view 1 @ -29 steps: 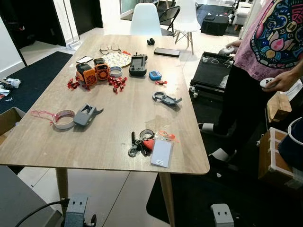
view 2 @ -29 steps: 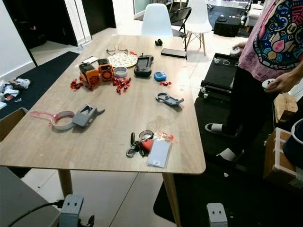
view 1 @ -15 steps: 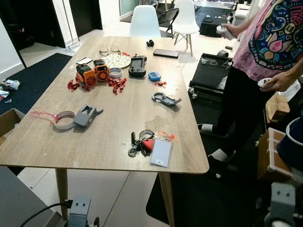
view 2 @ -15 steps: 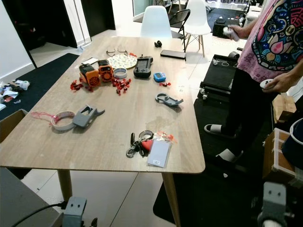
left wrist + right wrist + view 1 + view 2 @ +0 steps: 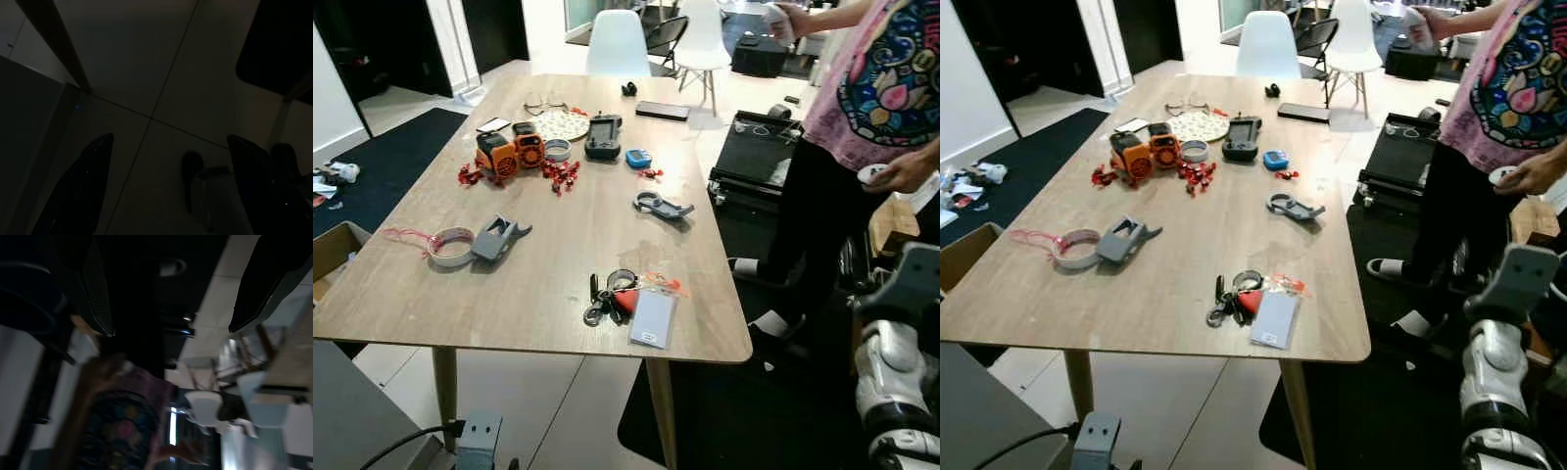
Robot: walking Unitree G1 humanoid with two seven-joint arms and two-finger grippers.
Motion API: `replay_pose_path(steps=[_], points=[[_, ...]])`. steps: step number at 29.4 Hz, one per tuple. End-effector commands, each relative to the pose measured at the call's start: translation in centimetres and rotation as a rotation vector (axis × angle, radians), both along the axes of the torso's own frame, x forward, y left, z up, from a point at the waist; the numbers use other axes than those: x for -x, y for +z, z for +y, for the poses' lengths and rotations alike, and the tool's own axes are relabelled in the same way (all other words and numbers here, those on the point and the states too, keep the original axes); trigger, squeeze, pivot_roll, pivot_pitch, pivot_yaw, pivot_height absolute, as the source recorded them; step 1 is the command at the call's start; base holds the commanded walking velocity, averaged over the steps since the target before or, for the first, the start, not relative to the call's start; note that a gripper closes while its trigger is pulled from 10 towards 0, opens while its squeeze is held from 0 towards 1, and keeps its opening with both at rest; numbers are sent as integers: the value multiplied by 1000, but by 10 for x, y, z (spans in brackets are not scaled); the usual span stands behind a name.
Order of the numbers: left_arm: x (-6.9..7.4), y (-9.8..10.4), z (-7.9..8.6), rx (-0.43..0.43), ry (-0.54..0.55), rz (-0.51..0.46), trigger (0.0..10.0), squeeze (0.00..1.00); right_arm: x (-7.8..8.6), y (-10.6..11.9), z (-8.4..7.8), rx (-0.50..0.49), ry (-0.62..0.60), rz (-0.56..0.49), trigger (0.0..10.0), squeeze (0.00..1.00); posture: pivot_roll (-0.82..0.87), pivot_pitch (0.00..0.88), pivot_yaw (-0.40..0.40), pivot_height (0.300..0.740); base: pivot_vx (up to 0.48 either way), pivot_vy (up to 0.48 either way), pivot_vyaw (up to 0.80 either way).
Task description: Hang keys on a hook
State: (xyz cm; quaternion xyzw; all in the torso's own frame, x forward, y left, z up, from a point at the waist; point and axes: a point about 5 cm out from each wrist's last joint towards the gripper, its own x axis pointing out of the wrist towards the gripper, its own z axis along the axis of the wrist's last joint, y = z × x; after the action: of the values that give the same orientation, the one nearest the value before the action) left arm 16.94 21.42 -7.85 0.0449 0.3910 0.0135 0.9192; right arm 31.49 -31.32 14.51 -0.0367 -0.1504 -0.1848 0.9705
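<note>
Keys (image 5: 605,298) lie in a dark bunch near the front edge of the wooden surface (image 5: 558,255), touching a red tag and, just beside them, a pale grey card (image 5: 652,318) bearing a small white label whose print is too small to read. No brand or writing is legible on anything on the surface.

Right tool: the silver right arm (image 5: 1496,377) is raised at the right of the head views, off the surface's right edge and well apart from the keys, with its grey wrist block uppermost. In the right wrist view two black fingers (image 5: 98,289) stand wide apart with nothing between them, pointing toward a person in a patterned pink shirt (image 5: 886,83).

Left tool (image 5: 171,186): hangs low below the surface's front edge. In the dark left wrist view its two black fingers are spread wide over pale floor tiles, gripping nothing, with a table leg (image 5: 54,44) nearby.

Other items on the surface: a grey tape dispenser (image 5: 495,237) touching a tape roll (image 5: 450,245); a grey clip-like tool (image 5: 660,206) toward the right side; two orange gadgets (image 5: 509,152); scattered red pieces (image 5: 558,174); a black handheld controller (image 5: 603,137); a small blue device (image 5: 637,158); a patterned round plate (image 5: 556,124); glasses (image 5: 541,103); a black phone (image 5: 662,111) at the far end. White chairs (image 5: 619,44) stand beyond.
</note>
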Motion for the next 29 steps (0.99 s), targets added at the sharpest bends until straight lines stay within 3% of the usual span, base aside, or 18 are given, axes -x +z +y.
replay_pose_path(steps=[1, 2, 3, 4, 5, 8, 15, 20, 23, 26, 28, 29], points=[[8, -4, 1, -3, 0, 27, 10000, 0, -17, 9, 26, -41, 185, -17, 10000, 0, 14, 58, -17, 740, 0, 0, 0], [8, -4, 1, -3, 0, 29, 10000, 0, -23, 14, 37, -49, 263, -23, 10000, 0, 14, 58, -17, 740, 0, 0, 0], [8, -4, 1, -3, 0, 29, 10000, 0, -23, 14, 37, -49, 263, -23, 10000, 0, 14, 58, -17, 740, 0, 0, 0], [9, -5, 0, -1, 0, 34, 10000, 0, -33, 18, 63, -20, 451, 13, 10000, 0, 14, 57, -18, 740, 0, 0, 0], [9, -5, 0, -1, 0, 34, 10000, 0, -33, 18, 63, -20, 451, 13, 10000, 0, 14, 57, -18, 740, 0, 0, 0], [10, -6, -1, 0, -2, 42, 10000, 0, -38, 16, 93, 3, 649, 71, 10000, 0, 16, 56, -18, 740, 0, 0, 0], [9, -6, -3, 2, -3, 51, 10000, 0, -35, 6, 132, 23, 906, 169, 10000, 0, 19, 58, -18, 740, 0, 0, 0], [10, -7, -3, 3, -4, 53, 10000, 0, -33, 1, 135, 23, 945, 200, 10000, 0, 21, 59, -18, 740, 0, 0, 0], [10, -7, -3, 4, -7, 58, 10000, 0, -29, -13, 133, 54, 938, 295, 10000, 0, 22, 60, -18, 740, 0, 0, 0], [10, -7, -2, 3, -8, 58, 10000, 0, -29, -15, 132, 45, 922, 312, 10000, 0, 19, 63, -17, 740, 0, 0, 0], [9, -6, -2, 2, -11, 59, 10000, 0, -30, -20, 132, 14, 899, 338, 10000, 59, 19, 64, -16, 740, 0, 0, 0], [9, -6, -2, 1, -12, 58, 10000, 0, -30, -22, 134, -2, 897, 349, 10000, 188, 19, 66, -16, 740, 0, 0, 0]])
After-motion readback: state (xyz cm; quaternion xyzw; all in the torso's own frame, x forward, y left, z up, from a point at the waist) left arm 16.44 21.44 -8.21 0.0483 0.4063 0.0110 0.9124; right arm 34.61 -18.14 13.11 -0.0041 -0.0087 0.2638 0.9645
